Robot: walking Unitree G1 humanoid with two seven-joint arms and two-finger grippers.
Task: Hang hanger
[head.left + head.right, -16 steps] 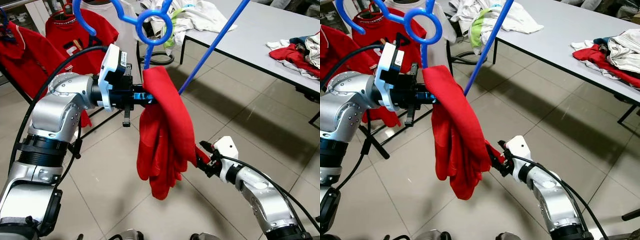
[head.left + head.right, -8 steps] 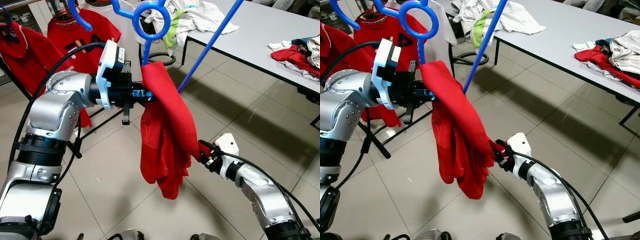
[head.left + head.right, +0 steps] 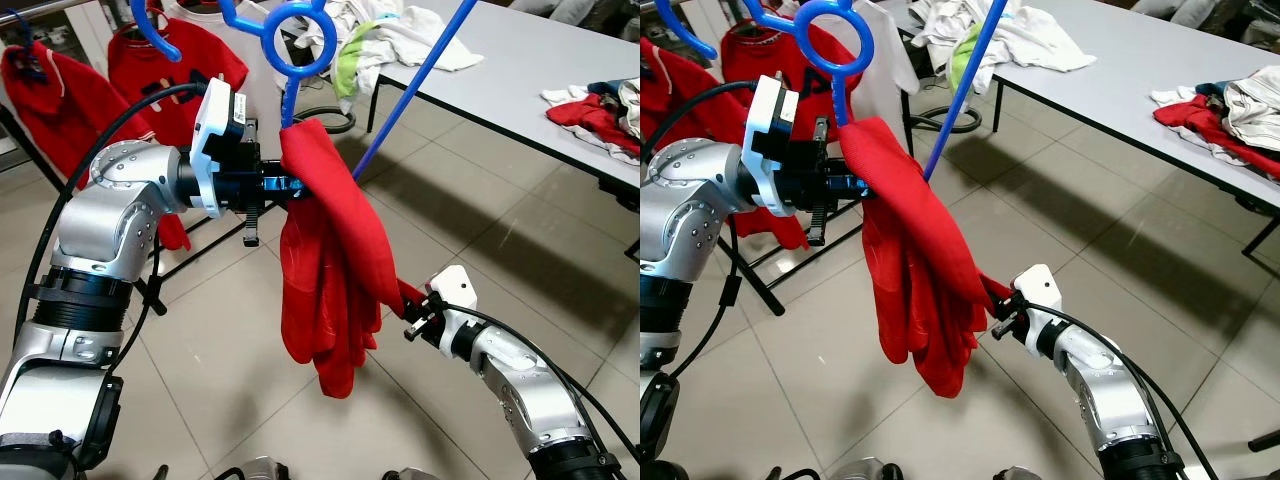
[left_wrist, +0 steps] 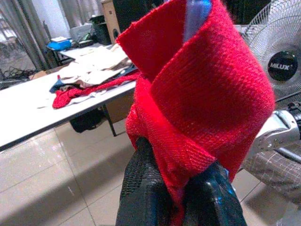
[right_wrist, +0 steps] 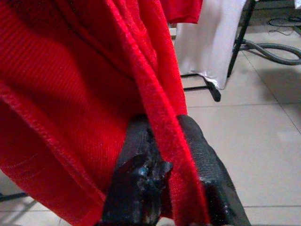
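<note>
Blue hanger [image 3: 300,70], upper centre of frame, carrying a red garment [image 3: 330,270] bunched over its left shoulder.

Left gripper [image 3: 268,186], centre-left: clamped on hanger and cloth together.

Right gripper [image 3: 412,318], lower right: pinching the garment's lower fold.

Clothes rack [image 3: 40,165], upper left, holds red shirts.

Risk: a right-side pull could drag the garment off; the hook could miss the rail.
</note>
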